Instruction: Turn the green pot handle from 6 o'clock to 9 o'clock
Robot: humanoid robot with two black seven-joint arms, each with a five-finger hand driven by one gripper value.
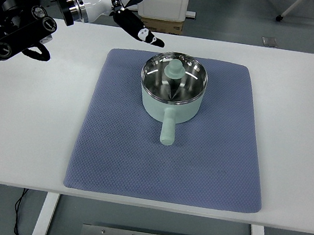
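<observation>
1. White table (36, 135) fills the view, with grey floor behind it and a blue mat (108, 163) lying in the middle.
2. At the upper left, the left hand (136, 24) hovers above the table with fingers relaxed and holding nothing, near the mat's far left corner and apart from the pot.
3. On the mat stands the green pot (171, 90); its handle (168, 128) points toward the robot, at 6 o'clock.
4. I judge the rotation is not begun: the grasp and the whole turn to 9 o'clock remain.
5. No right hand is visible.
</observation>
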